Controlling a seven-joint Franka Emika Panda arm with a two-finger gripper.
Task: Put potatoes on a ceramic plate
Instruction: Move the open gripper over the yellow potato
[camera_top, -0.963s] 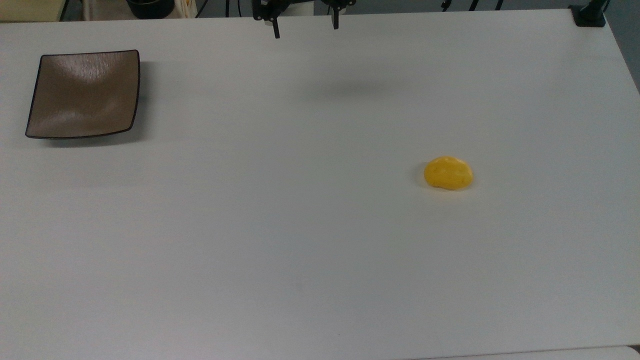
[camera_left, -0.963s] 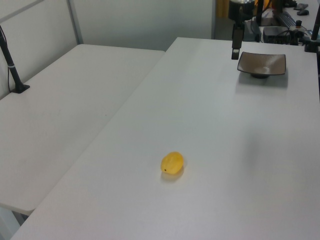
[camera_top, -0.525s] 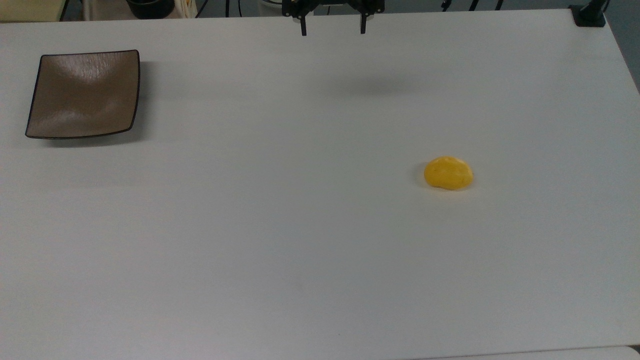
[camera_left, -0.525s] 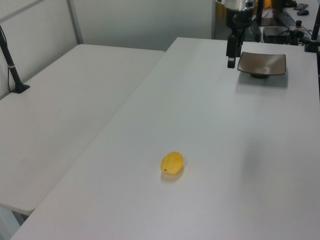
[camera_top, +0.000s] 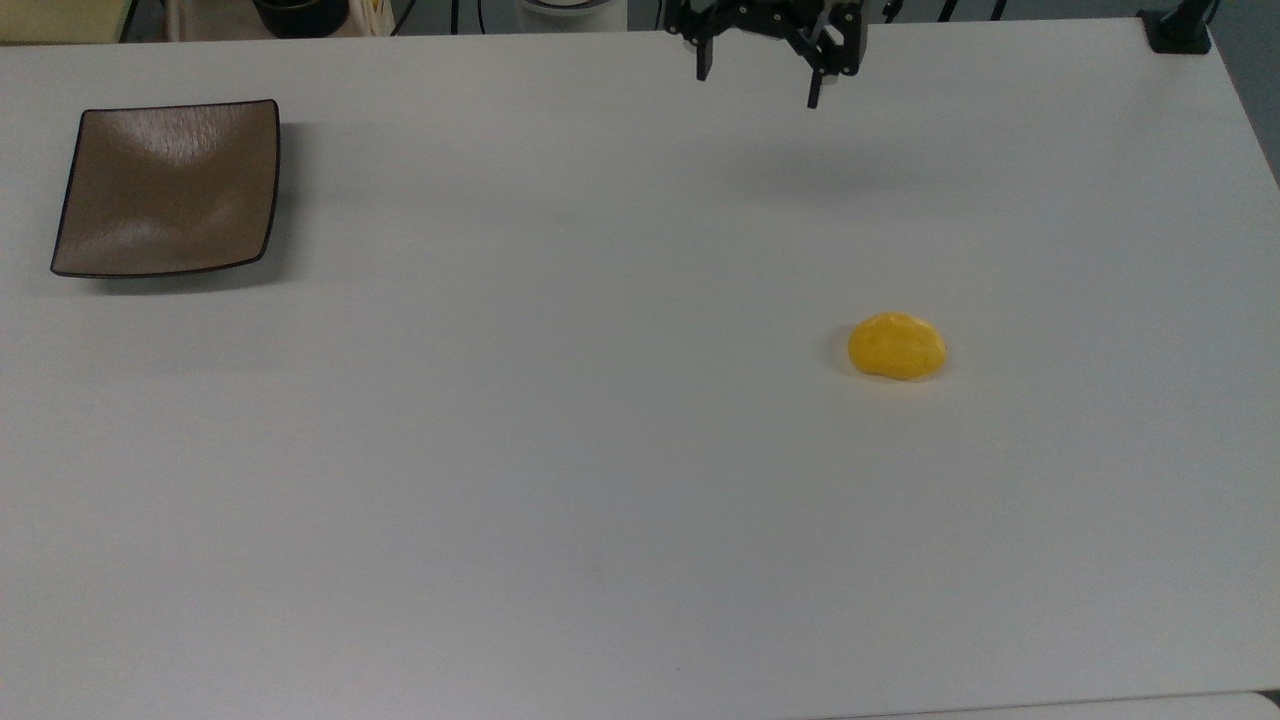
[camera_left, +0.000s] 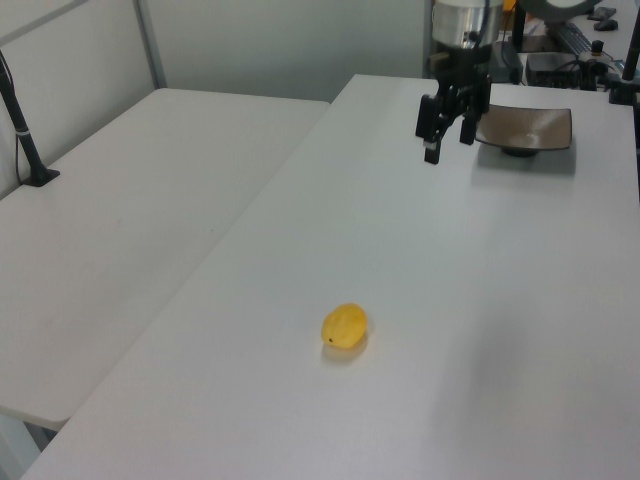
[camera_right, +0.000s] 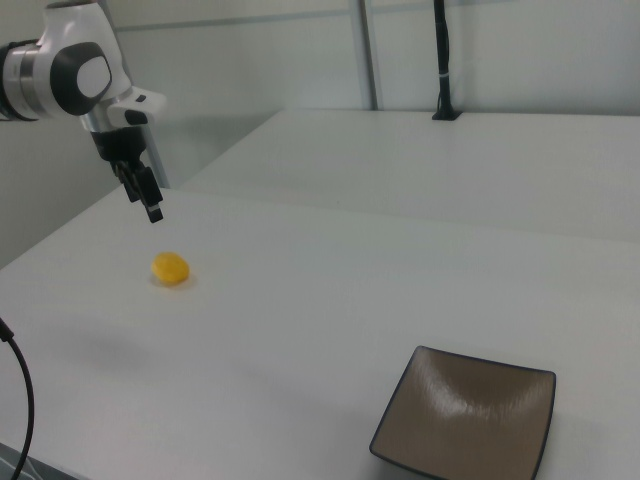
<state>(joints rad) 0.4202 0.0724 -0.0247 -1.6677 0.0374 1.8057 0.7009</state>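
Lying alone on the bare white desk (camera_top: 560, 480), the potato (camera_top: 897, 346) sits nearer the desk's middle than any edge, toward the top view's right, resting on its flatter side so it does not roll; nothing crowds it, which I judge leaves room for the fingers to come down on either side of it; in the left view it is the nearest thing to the camera (camera_left: 344, 326), and in the right view it lies on the far left of the desk (camera_right: 170, 268); farther off, the ceramic plate (camera_top: 166, 187) stands near the desk's far corner on the top view's left, flat and with nothing on it, well apart from the potato, so the carry will have to cross most of the desk's length; farthest back, the end effector (camera_top: 760, 82) (camera_right: 152, 210) hangs in the air above the desk's far edge, between plate and potato along that edge and somewhat closer to the potato's side; its two fingers are spread wide and grip nothing, touching neither desk nor potato; in the right view it only appears above the potato, hovering nearer the camera; the pickup is not yet begun, as I read it
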